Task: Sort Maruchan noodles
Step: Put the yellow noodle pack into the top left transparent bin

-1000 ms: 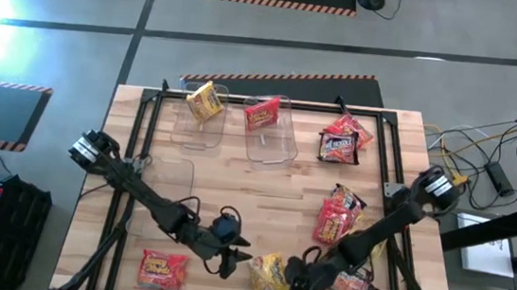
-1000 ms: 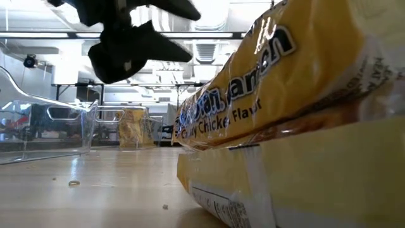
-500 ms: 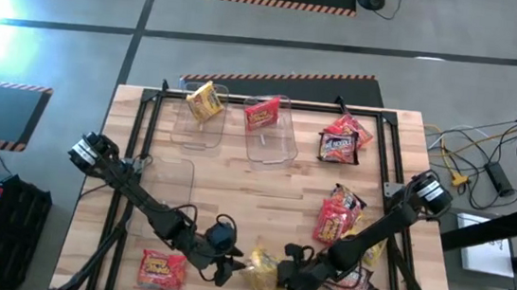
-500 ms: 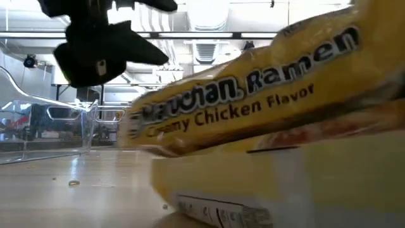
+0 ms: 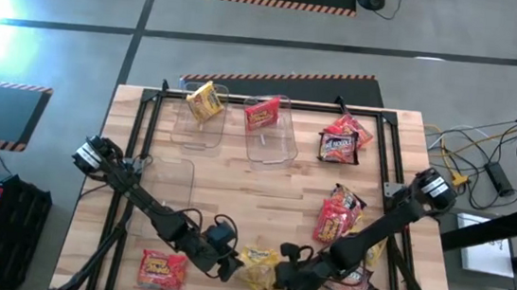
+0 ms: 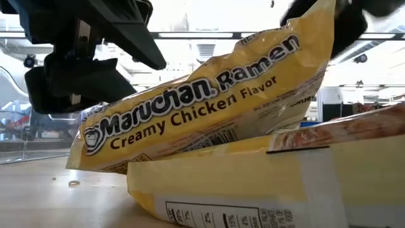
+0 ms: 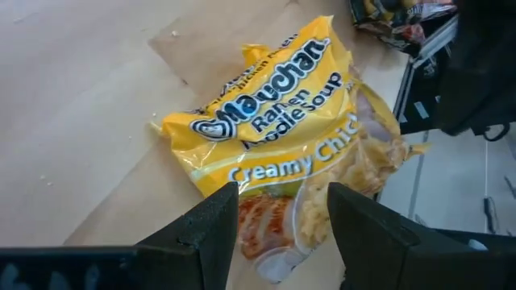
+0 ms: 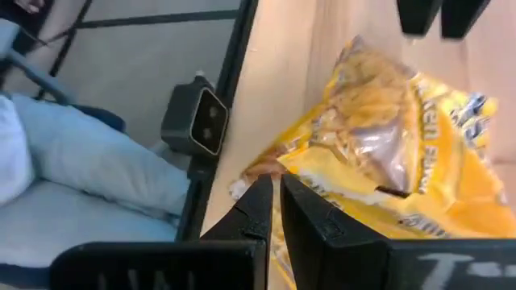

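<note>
holding one yellow packet (image 5: pixel 205 101) in left clear bin (image 5: pixel 200 120), red packet (image 5: pixel 261 115) in middle bin (image 5: pixel 273 137). left gripper (image 5: pixel 231 267) spread, empty; right gripper (image 5: pixel 276 276) closed, apparently pinching yellow noodles (image 7: pixel 274 153); flavor print legible low and left wrist views.

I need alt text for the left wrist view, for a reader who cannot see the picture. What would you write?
A yellow Maruchan Creamy Chicken packet is held up over the wooden table, just ahead of the left gripper, whose two dark fingers stand open before it. A dark part of the other arm shows at one edge.
</note>
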Controlling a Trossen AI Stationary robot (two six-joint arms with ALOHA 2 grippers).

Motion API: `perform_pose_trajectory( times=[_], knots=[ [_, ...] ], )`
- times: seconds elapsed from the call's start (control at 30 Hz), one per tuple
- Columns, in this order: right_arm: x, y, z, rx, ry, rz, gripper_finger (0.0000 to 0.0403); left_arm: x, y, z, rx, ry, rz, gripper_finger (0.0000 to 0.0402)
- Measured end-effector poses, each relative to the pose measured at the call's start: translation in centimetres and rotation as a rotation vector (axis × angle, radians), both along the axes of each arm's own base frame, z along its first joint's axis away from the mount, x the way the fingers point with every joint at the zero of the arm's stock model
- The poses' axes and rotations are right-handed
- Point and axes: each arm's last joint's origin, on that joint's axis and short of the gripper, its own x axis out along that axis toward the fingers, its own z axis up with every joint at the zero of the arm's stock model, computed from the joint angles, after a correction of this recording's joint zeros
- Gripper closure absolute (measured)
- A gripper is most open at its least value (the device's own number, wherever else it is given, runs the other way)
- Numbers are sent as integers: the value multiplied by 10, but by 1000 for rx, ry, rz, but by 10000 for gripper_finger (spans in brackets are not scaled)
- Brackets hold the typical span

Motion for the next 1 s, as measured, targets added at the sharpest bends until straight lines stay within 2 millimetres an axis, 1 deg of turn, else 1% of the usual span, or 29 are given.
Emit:
perform_pose_trajectory(
  times=[0.13,0.23,0.33,0.67,0.83,1.0],
  knots=[
    [3,-1,2,-90,-61,-40,385,0,0,0,8,1,-6,228],
    [7,-5,-4,-141,-75,-84,385,0,0,0,14,-4,-13,228],
    [11,-9,-12,-159,-54,-95,385,0,0,0,17,-10,-19,228],
    [15,-9,-26,-164,-22,-105,385,1,0,0,42,-18,-46,228],
    [17,-8,-34,-165,-3,-114,385,-1,-4,3,-9,-9,-70,228],
    [18,-7,-41,-176,4,-120,385,-4,-8,3,-90,13,-30,228]
  ],
)
